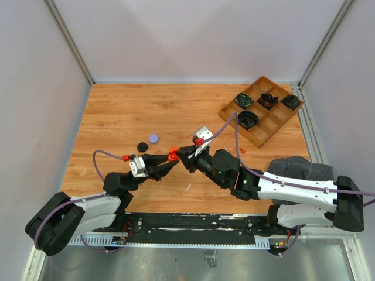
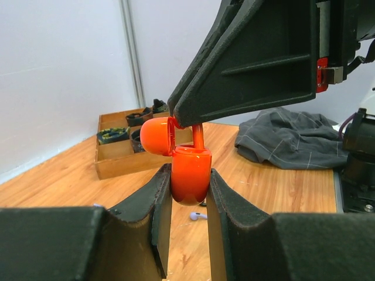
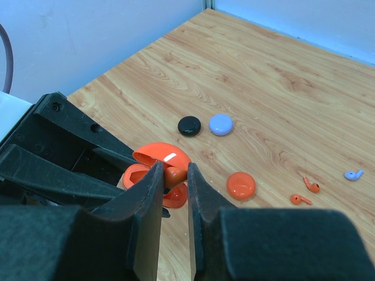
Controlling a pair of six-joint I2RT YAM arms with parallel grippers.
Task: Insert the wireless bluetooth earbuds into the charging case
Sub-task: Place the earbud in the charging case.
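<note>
The left fingers [image 2: 158, 211] clamp the open orange charging case [image 2: 190, 172] between them. The right fingers [image 3: 146, 205], nearly closed, pinch an orange earbud [image 3: 174, 175] at its mouth. Three spare buds [image 3: 312, 186] lie on the table [image 3: 263, 70] beyond the right fingers.

Wooden table [image 1: 129, 105]: far-left corner and left edge open. Brown compartmented wooden tray [image 1: 274, 122] of coiled black cables [image 1: 246, 119] blocks the far-right corner. Crumpled grey cloth [image 1: 302, 168] obstructs the right edge. Round black disc [image 1: 141, 146] and round lilac disc [image 1: 153, 138] lie low, left of centre. Black left gripper [image 2: 190, 181] and black right gripper [image 3: 174, 175] meet at near centre, closing that gap.
</note>
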